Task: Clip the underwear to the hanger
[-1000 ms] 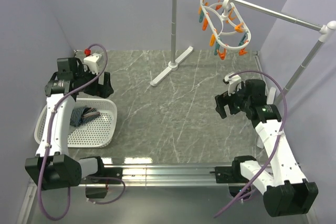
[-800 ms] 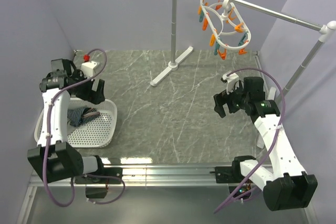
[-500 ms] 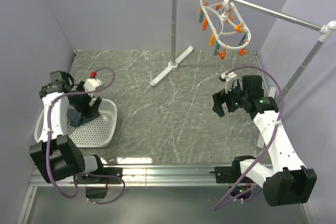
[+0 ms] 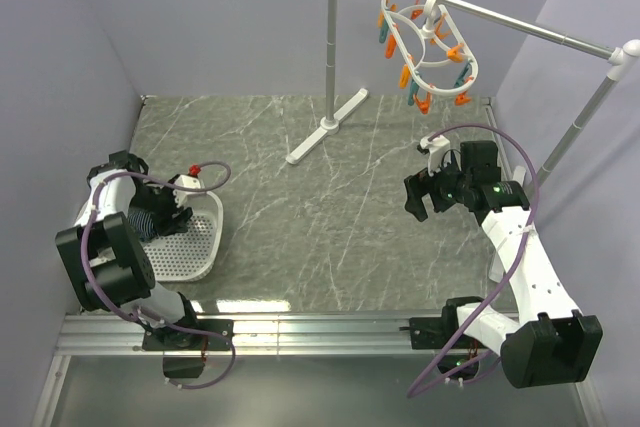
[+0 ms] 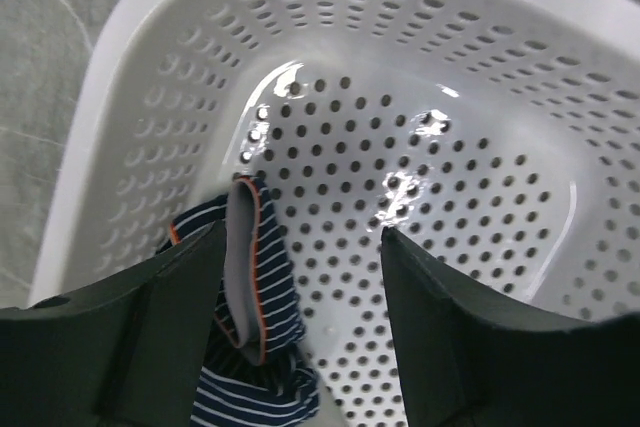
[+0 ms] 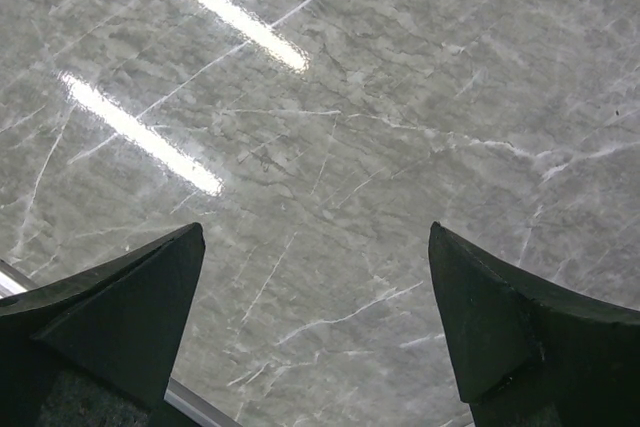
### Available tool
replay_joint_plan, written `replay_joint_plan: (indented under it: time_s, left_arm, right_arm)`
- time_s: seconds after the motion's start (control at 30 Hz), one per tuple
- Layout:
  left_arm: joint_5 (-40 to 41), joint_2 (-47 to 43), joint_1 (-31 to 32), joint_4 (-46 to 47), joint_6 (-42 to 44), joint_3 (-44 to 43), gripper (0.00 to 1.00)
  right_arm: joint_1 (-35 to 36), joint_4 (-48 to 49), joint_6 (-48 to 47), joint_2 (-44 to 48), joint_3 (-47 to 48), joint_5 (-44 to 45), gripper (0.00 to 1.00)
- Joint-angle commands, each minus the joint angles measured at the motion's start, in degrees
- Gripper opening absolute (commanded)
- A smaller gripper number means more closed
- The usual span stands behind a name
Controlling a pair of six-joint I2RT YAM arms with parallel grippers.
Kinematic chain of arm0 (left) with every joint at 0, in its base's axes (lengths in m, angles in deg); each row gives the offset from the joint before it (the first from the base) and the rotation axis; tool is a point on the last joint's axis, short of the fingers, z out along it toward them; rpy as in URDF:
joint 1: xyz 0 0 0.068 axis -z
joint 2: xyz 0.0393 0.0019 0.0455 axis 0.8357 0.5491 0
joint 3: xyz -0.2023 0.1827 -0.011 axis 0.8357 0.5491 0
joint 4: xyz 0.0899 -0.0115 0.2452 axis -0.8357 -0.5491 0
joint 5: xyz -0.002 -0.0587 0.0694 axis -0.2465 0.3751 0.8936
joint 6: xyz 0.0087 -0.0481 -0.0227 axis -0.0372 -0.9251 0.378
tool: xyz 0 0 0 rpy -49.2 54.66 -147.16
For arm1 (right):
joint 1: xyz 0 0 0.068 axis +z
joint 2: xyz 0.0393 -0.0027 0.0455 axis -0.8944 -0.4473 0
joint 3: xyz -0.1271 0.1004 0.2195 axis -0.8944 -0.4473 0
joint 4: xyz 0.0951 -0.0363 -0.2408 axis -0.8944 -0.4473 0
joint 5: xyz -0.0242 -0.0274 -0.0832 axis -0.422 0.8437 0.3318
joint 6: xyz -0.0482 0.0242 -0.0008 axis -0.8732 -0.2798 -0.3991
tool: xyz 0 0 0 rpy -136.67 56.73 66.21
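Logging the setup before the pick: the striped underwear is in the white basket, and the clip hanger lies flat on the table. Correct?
Not quite: the hanger hangs from the metal rail, not flat on the table, as the top external view shows. The underwear is indeed in the white basket.

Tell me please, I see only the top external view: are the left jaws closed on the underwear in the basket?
Observer: No. In the left wrist view the left jaws stand apart inside the basket, with the underwear between them, not pinched.
Operator: Which part is between them?
Observer: A raised fold with orange-red trim, close to one finger.
Operator: And below the right jaws?
Observer: Its wrist view shows only bare marble table between wide-open jaws.
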Motion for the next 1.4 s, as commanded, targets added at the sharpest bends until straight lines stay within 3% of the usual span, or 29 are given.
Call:
replay_joint_plan:
  time_s: [0.0,0.43,0.5,0.7,1.03,1.2,1.37]
  left_arm:
    - [-0.79,0.07,-0.39,2.63,5.55,-0.99,0.69]
    - [3.70,3.67,-0.74,9.67,7.57,1.83,0.65]
    - [3.70,3.85,-0.65,9.93,7.75,2.44,0.61]
    - [5.02,3.15,-0.65,10.11,9.85,5.51,0.35]
    - [7.49,-0.45,-0.65,12.39,10.74,10.79,0.11]
    - [0.99,-7.74,-0.57,10.56,8.02,8.25,0.00]
    - [-6.74,-11.70,-0.57,1.86,3.11,-2.55,0.00]
  right_arm:
    - [0.32,-0.39,-0.69,0.06,2.33,0.67,1.00]
    - [0.40,-0.30,-0.60,0.59,1.98,1.37,1.00]
    - [0.32,-0.30,-0.69,0.50,1.89,1.46,1.00]
    - [0.32,-0.04,-0.42,0.68,2.06,1.55,1.00]
    - [0.32,0.14,-0.51,1.20,2.86,1.11,1.00]
    - [0.32,1.36,0.19,1.64,3.82,-0.46,1.00]
    - [0.32,1.72,0.54,1.03,6.46,-3.80,1.00]
